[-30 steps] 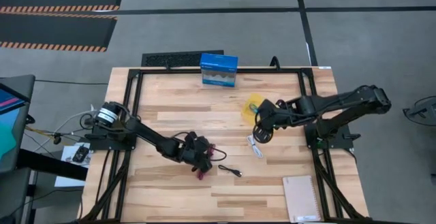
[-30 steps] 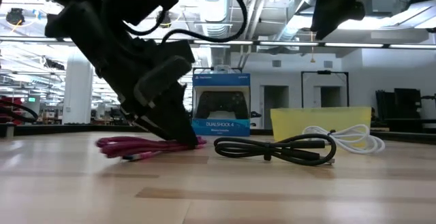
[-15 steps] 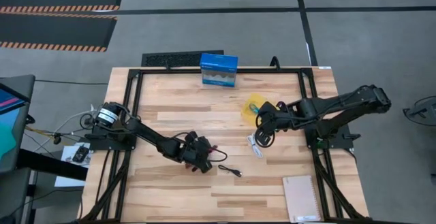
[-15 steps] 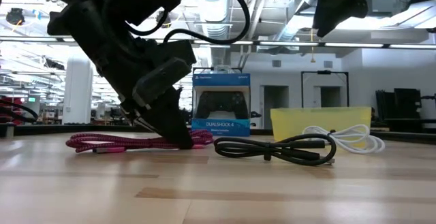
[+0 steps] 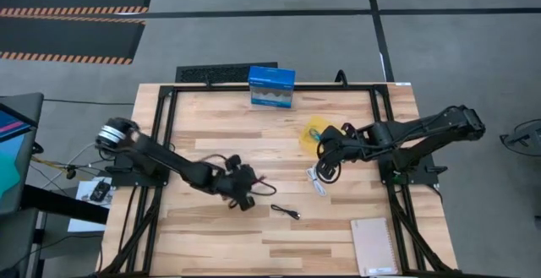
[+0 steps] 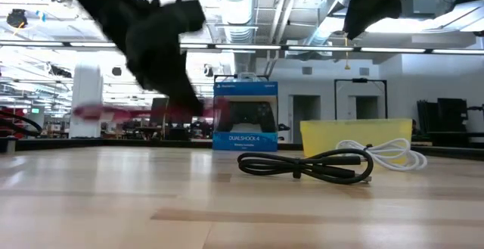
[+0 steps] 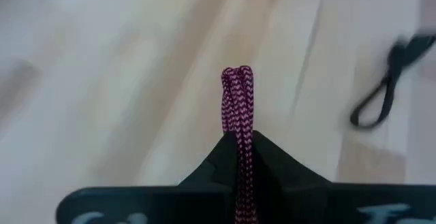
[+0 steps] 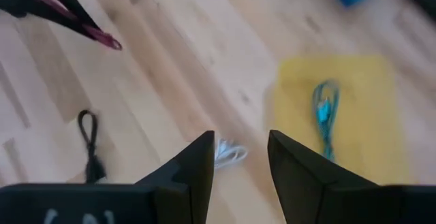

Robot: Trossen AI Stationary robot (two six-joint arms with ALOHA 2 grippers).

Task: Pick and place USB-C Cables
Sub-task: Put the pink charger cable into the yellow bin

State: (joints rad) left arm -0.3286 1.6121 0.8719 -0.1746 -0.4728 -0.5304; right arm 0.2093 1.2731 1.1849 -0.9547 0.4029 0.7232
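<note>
My left gripper (image 5: 247,185) is shut on the maroon cable (image 7: 237,105) and holds it above the table's middle; in the low view the cable (image 6: 136,111) shows blurred. The black cable (image 5: 286,213) lies flat on the table to its right. My right gripper (image 8: 240,163) is open and empty, above the white cable (image 8: 228,154), which lies on the table beside the yellow tray (image 5: 313,132). The teal cable (image 8: 325,112) lies in the tray. My left gripper pinches the maroon cable's bundled strands (image 7: 238,146) between its two fingers. A looped end (image 7: 236,81) sticks out past the fingertips. The cable is lifted clear of the table and lies roughly level (image 6: 98,111).
A blue box (image 5: 271,87) stands at the table's far edge. A notebook (image 5: 373,246) lies at the near right corner. Bare wood lies around the table's middle and left.
My left gripper has gone up and a little toward the table's far edge. The maroon cable lay on the table, was gripped there, and is now lifted clear.
</note>
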